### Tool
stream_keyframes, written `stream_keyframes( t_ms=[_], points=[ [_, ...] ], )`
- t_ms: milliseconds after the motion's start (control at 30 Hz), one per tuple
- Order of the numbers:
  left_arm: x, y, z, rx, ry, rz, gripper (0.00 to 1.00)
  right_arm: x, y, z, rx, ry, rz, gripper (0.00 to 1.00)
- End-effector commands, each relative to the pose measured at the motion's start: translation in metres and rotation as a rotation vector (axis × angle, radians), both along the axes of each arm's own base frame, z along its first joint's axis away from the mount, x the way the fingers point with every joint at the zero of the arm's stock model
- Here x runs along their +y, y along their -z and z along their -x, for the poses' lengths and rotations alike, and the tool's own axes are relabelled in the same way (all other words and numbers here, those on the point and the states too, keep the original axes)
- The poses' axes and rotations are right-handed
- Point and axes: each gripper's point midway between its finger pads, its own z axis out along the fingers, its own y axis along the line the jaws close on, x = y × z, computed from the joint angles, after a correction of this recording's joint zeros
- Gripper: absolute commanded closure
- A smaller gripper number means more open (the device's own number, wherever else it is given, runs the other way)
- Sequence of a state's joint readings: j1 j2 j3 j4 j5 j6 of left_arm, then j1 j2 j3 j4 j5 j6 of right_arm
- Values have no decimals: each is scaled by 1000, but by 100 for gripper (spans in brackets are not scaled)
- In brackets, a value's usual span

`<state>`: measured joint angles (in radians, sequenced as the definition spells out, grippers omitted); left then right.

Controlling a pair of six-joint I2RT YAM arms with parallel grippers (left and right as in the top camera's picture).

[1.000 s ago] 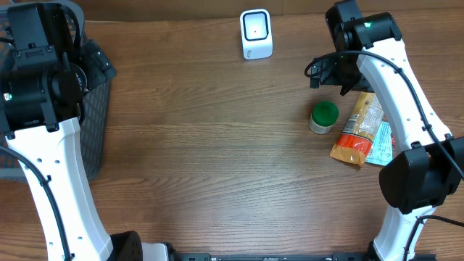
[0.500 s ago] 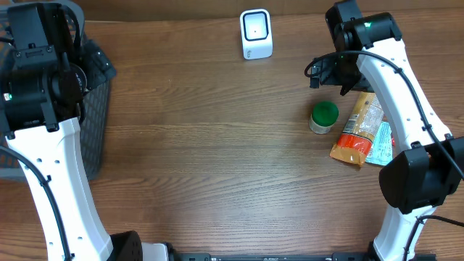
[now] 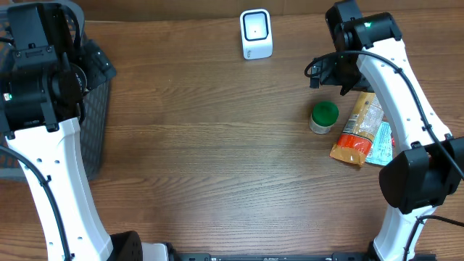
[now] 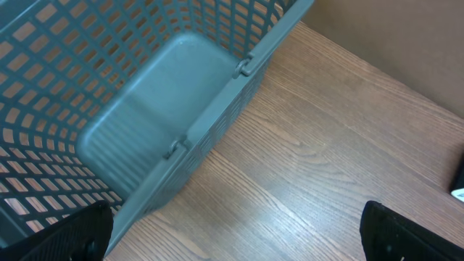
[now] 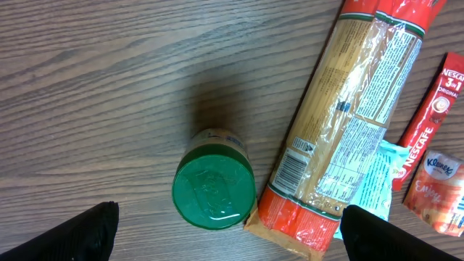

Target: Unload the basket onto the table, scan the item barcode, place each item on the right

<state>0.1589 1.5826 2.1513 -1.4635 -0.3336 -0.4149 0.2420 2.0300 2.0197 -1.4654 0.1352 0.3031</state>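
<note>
The green-lidded jar (image 5: pixel 214 190) stands upright on the worktop. A pasta packet (image 5: pixel 341 123) lies just right of the jar, its long axis slanting away. My right end effector (image 3: pixel 330 72) hangs just beyond the jar, wide open and empty, the nearer of the 2. The left end effector (image 3: pixel 93 64), equally open and empty, is far left of the jar.

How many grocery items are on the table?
5: green-lidded jar, pasta packet beside it, pale blue pack under the pasta, Nescafe stick and Kleenex pack further right; more may be hidden.
</note>
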Motion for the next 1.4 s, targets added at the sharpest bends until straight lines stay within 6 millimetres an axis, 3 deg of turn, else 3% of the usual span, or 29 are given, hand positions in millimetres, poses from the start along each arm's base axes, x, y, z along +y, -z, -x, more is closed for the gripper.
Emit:
stream_keyframes(
  t_ms=[0, 167, 333, 500, 667, 700, 1000, 1167, 1367],
  points=[
    [4, -2, -1, 1, -6, -15, 0, 0, 0, -2, -6, 3, 0, 0],
    [4, -2, -1, 1, -6, -15, 1, 1, 9, -3, 14, 3, 5, 0],
    [4, -2, -1, 1, -6, -15, 0, 9, -24, 4, -64, -20, -16, 0],
    [4, -2, -1, 0, -6, -15, 0, 24, -92, 27, -231, -72, -66, 0],
    [4, -2, -1, 0, -6, -15, 0, 28, -174, 62, -471, -110, -145, 0],
    [4, -2, -1, 0, -6, -15, 0, 23, -199, 76, -544, -110, -168, 0],
    [4, -2, -1, 0, -6, -15, 0, -16, -299, 165, -899, -85, -249, 0],
    [4, -2, -1, 0, -6, -15, 0, -44, -312, 206, -1027, -35, -230, 0],
    [4, -2, -1, 1, -6, -15, 0, -59, -296, 230, -1188, 2, -263, 0]
  ],
)
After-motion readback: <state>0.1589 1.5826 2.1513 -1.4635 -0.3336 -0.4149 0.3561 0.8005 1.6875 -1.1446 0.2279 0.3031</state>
